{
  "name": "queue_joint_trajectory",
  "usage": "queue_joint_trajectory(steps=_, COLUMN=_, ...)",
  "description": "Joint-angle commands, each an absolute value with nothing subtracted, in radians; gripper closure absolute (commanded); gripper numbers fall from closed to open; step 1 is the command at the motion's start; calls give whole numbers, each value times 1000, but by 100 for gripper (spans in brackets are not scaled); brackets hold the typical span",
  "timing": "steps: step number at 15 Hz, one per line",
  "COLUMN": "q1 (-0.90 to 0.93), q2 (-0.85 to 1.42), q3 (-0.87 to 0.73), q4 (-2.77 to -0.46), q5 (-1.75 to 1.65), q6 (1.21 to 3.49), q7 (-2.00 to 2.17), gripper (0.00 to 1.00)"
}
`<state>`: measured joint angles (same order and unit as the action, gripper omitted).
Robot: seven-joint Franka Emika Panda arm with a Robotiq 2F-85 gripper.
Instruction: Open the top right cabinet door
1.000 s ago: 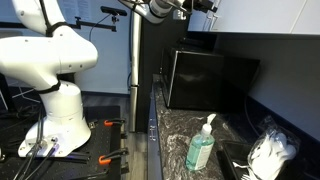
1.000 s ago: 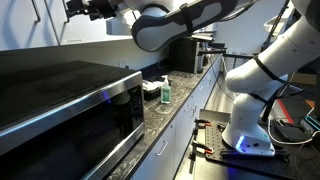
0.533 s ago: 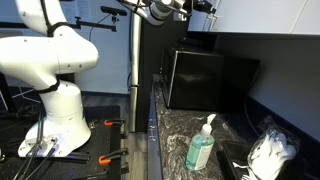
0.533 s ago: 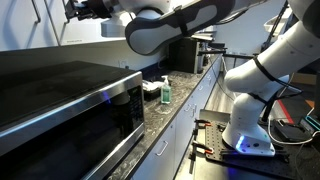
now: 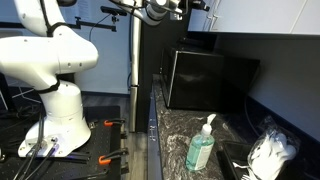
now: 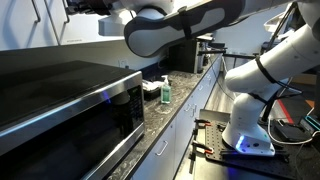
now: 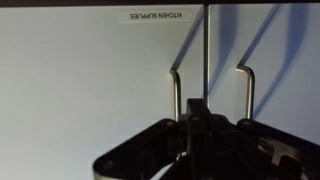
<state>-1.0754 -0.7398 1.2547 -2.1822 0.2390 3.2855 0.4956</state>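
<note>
In the wrist view two flat white cabinet doors meet at a vertical seam. The top right cabinet door (image 7: 270,80) lies right of the seam and carries a thin metal bar handle (image 7: 247,90). The neighbouring door's handle (image 7: 176,92) stands left of the seam, under a label reading "KITCHEN SUPPLIES" (image 7: 159,16). My gripper (image 7: 197,106) is shut, its black fingertips pressed together between the two handles, just left of the seam. I see nothing between them. In both exterior views the gripper (image 5: 193,6) (image 6: 78,8) is up at the frame's top, against the white cabinets (image 5: 265,15).
Below the cabinets a glossy black microwave (image 5: 210,78) sits on a dark speckled counter (image 5: 180,135). On the counter are a green soap bottle (image 5: 202,148) and crumpled white plastic (image 5: 270,155). A tall dark panel (image 5: 148,60) borders the counter. The white robot base (image 5: 55,95) stands on a black platform.
The jaws have gone from open to shut. The arm has shifted slightly along the cabinet fronts.
</note>
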Motion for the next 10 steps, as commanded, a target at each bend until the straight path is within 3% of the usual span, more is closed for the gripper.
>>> queue_joint_trajectory(steps=1, q1=-1042, q2=-799, q3=1226, q4=-2219, q5=288, q6=3280, q7=484, gripper=100)
queue_joint_trajectory(steps=10, q1=-927, q2=-939, q3=1136, q4=-2349, q5=346, q6=3221, q7=505, gripper=100)
